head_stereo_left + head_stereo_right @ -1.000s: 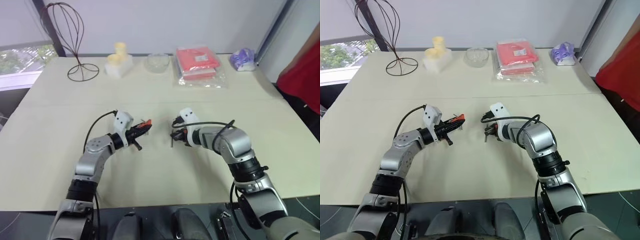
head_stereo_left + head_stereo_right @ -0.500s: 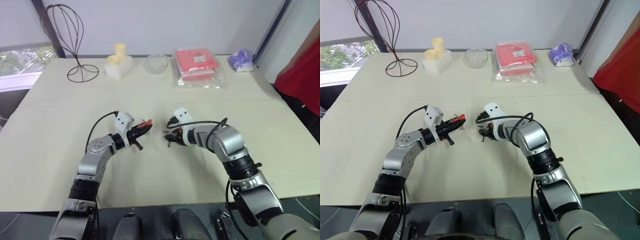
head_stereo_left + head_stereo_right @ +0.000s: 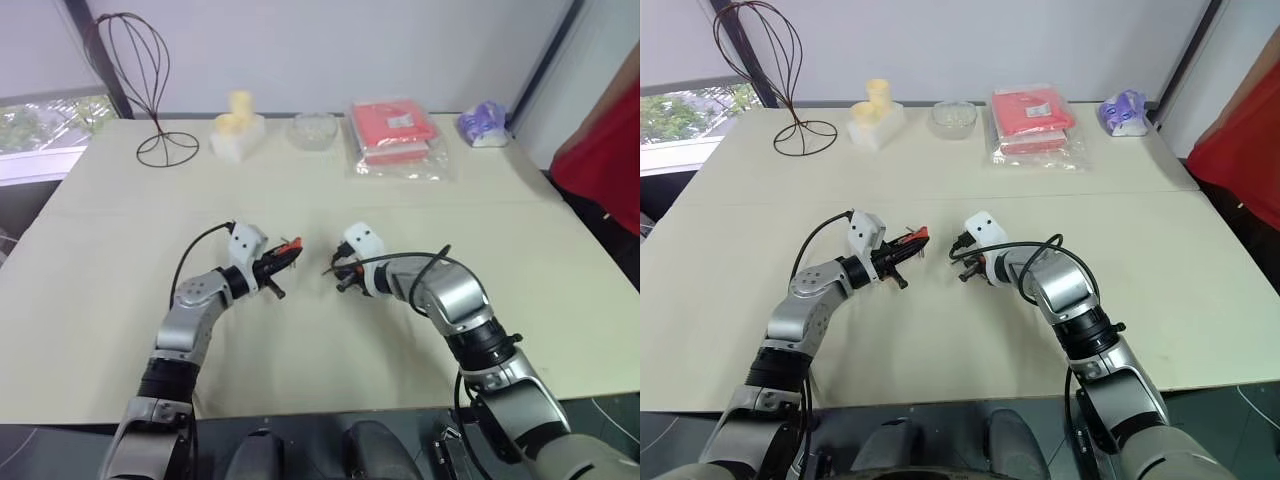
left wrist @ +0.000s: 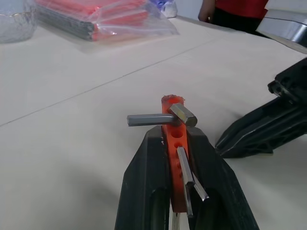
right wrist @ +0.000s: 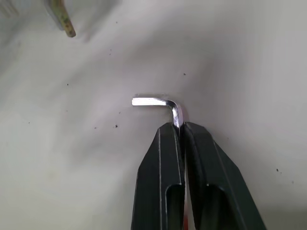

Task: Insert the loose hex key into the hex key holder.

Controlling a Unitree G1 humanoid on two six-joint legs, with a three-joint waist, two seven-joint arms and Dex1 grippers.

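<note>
1. The left gripper (image 4: 180, 143) is reaching level, pinching the hex key holder (image 4: 173, 163) above the table (image 3: 330, 340).
2. The right gripper (image 5: 181, 127) is angling down, clamping the loose hex key (image 5: 160, 103); its shaft is hiding between the fingers.

The hex key holder (image 4: 171, 143) is orange-red. The loose hex key (image 5: 163, 103) is shiny grey. Both grippers have black fingers (image 5: 160, 172). The desk (image 3: 100, 250) is pale cream. A red packet (image 3: 395, 125) lies near its far edge.
</note>
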